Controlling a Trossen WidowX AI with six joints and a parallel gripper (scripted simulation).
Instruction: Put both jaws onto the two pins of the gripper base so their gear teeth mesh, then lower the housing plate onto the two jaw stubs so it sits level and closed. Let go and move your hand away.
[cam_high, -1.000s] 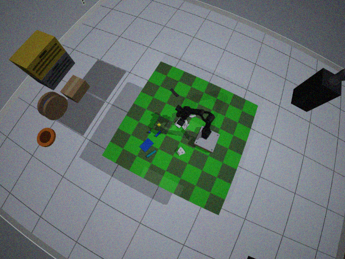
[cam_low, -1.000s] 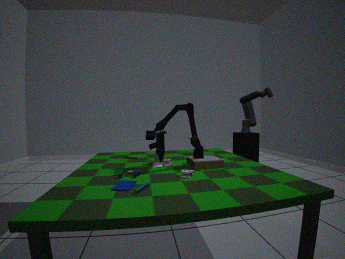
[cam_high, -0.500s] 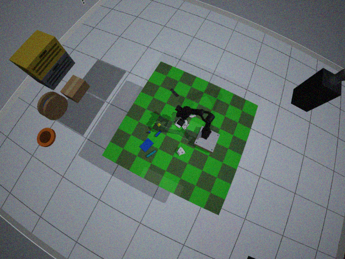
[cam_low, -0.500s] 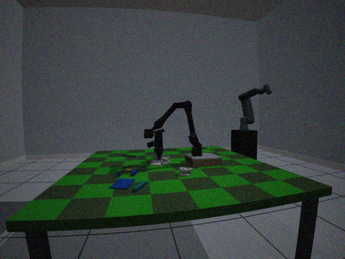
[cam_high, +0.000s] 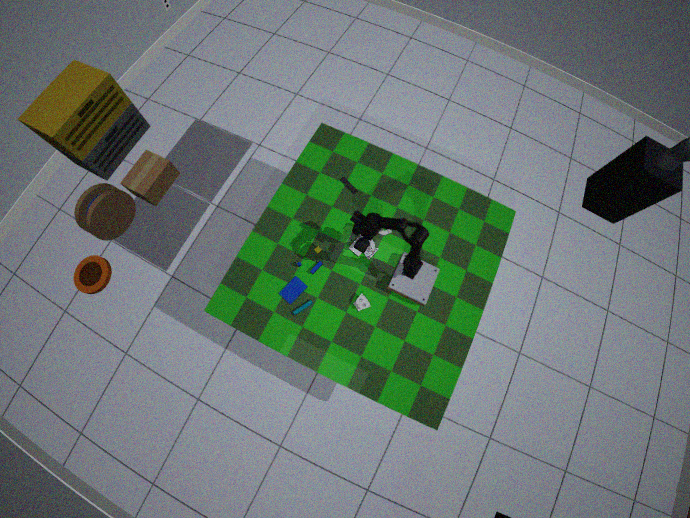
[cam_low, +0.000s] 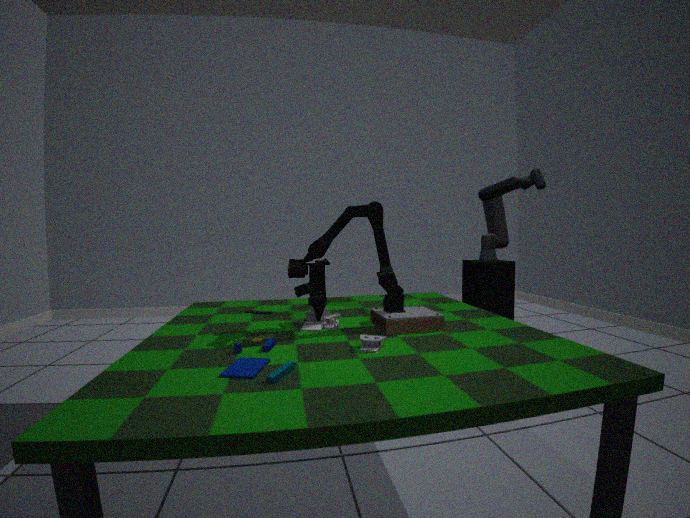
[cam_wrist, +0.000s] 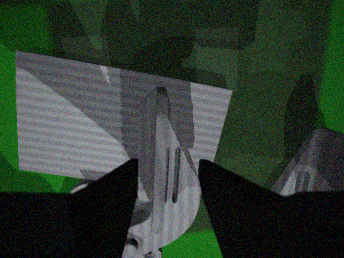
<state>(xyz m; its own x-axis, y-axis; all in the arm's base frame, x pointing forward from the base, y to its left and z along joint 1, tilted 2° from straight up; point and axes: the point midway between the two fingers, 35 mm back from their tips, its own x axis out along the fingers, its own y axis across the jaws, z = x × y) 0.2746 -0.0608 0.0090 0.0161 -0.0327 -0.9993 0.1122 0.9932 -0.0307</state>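
Observation:
My gripper (cam_high: 362, 244) (cam_low: 318, 318) (cam_wrist: 169, 166) points down, shut on a white jaw (cam_wrist: 150, 145), which stands upright between the fingertips in the wrist view. The jaw is over the white gripper base (cam_high: 354, 251) (cam_low: 311, 326) (cam_wrist: 45, 115); whether it touches the base, and where the pins are, I cannot tell. A second white piece, seemingly the other jaw (cam_high: 384, 231) (cam_wrist: 325, 150), lies apart, to the right in the wrist view. A small white piece with holes, seemingly the housing plate (cam_high: 362, 302) (cam_low: 371, 339), lies between the base and the table's near edge.
A blue plate (cam_high: 293, 289) (cam_low: 245, 367), a teal bar (cam_high: 301, 307) (cam_low: 280, 371), a blue block (cam_high: 316, 267) (cam_low: 268, 344) and a yellow piece (cam_high: 318, 249) lie on the checkered table (cam_high: 338, 362) (cam_low: 345, 401). A dark bar (cam_high: 348, 185) lies farther back. The arm's pedestal (cam_high: 421, 286) (cam_low: 415, 324) stands right.

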